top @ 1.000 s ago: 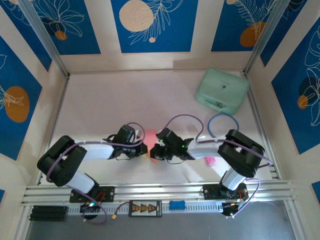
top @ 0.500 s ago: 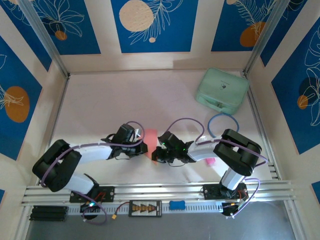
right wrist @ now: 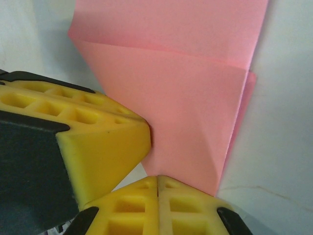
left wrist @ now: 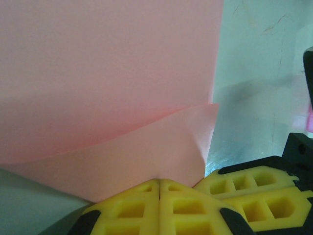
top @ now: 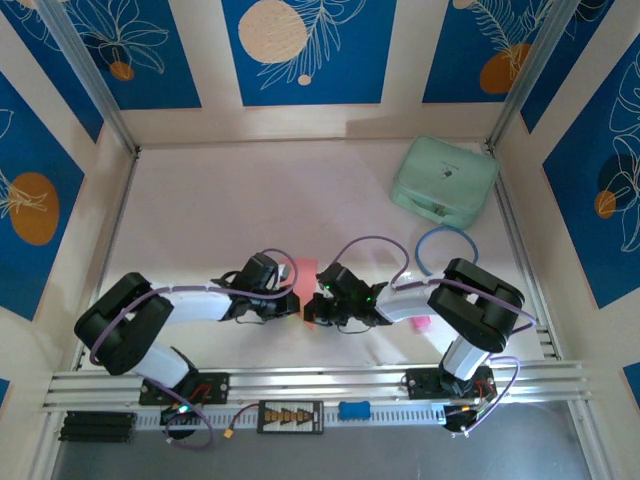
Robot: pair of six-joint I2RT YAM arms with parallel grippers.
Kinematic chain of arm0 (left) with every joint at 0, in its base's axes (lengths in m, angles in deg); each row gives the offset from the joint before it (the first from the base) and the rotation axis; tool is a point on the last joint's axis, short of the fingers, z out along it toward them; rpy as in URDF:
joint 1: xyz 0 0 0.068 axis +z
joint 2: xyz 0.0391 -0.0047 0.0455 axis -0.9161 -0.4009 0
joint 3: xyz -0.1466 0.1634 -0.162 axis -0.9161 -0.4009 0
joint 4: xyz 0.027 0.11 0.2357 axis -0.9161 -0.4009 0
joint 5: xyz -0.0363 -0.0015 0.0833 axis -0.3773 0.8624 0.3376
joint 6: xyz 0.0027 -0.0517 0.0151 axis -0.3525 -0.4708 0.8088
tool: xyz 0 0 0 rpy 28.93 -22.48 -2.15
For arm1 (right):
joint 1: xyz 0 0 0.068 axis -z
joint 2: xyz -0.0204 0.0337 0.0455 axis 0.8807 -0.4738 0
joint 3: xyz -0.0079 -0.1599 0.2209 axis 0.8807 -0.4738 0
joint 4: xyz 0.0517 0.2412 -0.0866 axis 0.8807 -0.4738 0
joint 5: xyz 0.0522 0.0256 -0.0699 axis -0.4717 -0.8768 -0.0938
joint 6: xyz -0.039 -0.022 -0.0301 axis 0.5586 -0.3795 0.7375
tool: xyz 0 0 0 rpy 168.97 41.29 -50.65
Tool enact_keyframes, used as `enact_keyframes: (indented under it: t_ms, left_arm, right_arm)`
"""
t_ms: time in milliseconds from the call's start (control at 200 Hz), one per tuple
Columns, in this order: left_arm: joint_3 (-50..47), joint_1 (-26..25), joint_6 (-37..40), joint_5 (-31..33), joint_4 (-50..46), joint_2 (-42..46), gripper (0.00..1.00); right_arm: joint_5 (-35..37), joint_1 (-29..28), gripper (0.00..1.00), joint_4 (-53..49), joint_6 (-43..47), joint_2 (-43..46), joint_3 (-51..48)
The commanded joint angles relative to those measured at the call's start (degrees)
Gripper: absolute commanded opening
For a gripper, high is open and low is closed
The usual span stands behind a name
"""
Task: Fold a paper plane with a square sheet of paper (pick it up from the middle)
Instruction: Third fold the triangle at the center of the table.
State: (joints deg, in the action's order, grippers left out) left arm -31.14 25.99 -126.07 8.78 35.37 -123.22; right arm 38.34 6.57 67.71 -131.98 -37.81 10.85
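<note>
The square sheet of paper (top: pixel 300 272) is salmon pink and lies partly folded on the white table, between the two arms near the front. A folded flap (left wrist: pixel 146 147) with a diagonal crease (right wrist: pixel 195 127) lies on top of it. My left gripper (top: pixel 296 303) (left wrist: pixel 159 180) is shut, its yellow tips set on the flap's near edge. My right gripper (top: pixel 313 306) (right wrist: pixel 157 177) is shut too, its tips on the paper's near corner. The two grippers nearly touch. I cannot tell if either one pinches the paper. The paper plane is not in view.
A mint-green case (top: pixel 444 180) sits at the back right. A blue cable loop (top: pixel 447 250) lies in front of it. A small bright-pink stick (top: pixel 420 322) lies under the right arm. Aluminium rails (top: pixel 320 382) run along the front edge, and side walls close in the table.
My left gripper has stayed roughly in place over the paper. The right arm shifted slightly earlier and now holds still. Both stay shut.
</note>
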Motion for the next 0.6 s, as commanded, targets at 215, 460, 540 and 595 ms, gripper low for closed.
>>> enact_keyframes:
  t_ms: [215,460,540,595]
  left_arm:
    - [1.8,4.9,3.5,2.3,-3.7,-0.8,0.02]
    - [2.6,8.5,5.0,2.2,-4.7,-1.3,0.02]
    - [2.8,9.8,5.2,1.8,-5.2,-1.5,0.02]
    - [3.2,10.8,5.6,1.6,-6.1,-1.6,0.01]
  right_arm:
    - [0.2,-0.4,0.00,-6.6,0.0,-0.6,-2.3]
    - [-0.1,-0.3,0.00,-6.7,0.3,-0.1,-2.4]
    - [-0.2,-0.3,0.00,-6.8,0.4,0.0,-2.4]
    - [-0.3,-0.3,0.00,-6.9,0.5,0.1,-2.4]
